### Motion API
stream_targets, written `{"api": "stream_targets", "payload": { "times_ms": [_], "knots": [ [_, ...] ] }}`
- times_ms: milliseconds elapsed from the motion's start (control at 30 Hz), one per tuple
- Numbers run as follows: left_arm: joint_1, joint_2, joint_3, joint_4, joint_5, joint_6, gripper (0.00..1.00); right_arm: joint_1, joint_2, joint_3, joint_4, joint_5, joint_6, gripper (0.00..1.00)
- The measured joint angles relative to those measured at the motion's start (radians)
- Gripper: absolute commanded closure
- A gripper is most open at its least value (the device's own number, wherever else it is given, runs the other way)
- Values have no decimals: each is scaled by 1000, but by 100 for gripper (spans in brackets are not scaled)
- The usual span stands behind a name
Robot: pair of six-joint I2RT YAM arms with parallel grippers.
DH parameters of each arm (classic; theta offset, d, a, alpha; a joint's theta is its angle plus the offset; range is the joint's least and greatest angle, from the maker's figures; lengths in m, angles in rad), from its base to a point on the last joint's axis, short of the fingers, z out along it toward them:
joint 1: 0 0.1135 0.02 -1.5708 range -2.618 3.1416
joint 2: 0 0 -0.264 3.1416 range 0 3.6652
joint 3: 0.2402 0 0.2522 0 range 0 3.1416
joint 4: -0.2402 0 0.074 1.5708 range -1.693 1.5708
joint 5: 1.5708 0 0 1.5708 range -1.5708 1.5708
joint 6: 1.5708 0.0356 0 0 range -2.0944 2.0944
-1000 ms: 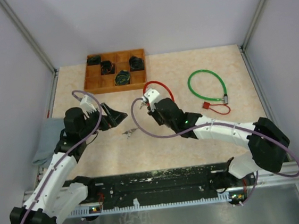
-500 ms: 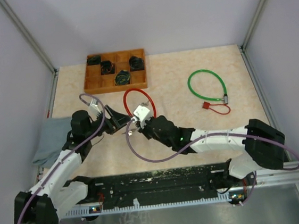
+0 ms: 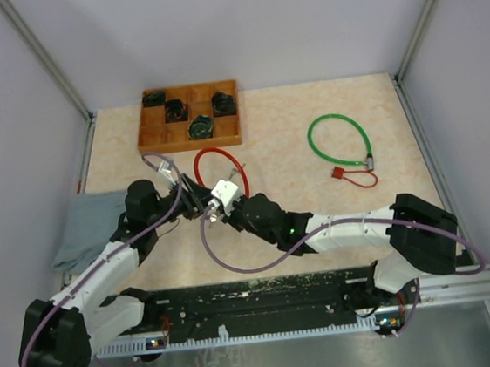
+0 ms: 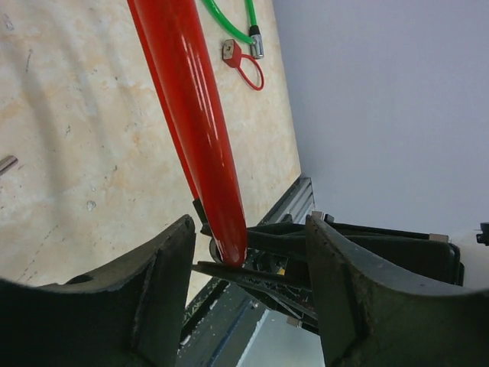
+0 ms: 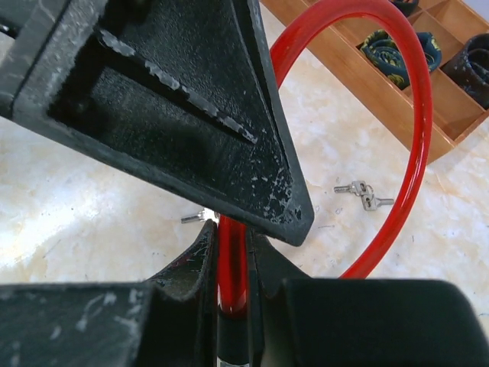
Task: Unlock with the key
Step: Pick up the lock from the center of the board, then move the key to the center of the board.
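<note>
Our left gripper (image 4: 248,223) stands partly open, its jaws either side of the red cable (image 4: 191,115) with gaps showing, so it grips nothing. Our right gripper (image 5: 231,256) is pinched tight on that same cable, just beside. The keys (image 5: 365,196) lie untouched on the surface (image 5: 92,206), near the loop. We judge it best to centre the cable between the left jaws, close firmly, and only then free the right gripper for the keys.
</note>
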Motion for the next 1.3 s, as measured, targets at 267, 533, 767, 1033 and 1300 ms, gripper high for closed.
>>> {"api": "stream_targets", "payload": {
  "times_ms": [267,533,767,1033,1300],
  "knots": [
    [-5,-1,-7,6,-47,10,87,3,13,8,19,-5,-19,87],
    [0,-59,-20,-5,-144,49,100,-11,-12,13,-26,-33,-15,59],
    [111,-80,25,-98,-172,135,100,-121,-123,13,-118,-145,32,49],
    [192,-82,224,-277,-220,287,100,-297,-135,34,-237,-262,114,48],
    [240,-127,282,-370,-320,418,100,-314,69,121,-314,-393,103,48]
  ]
}}
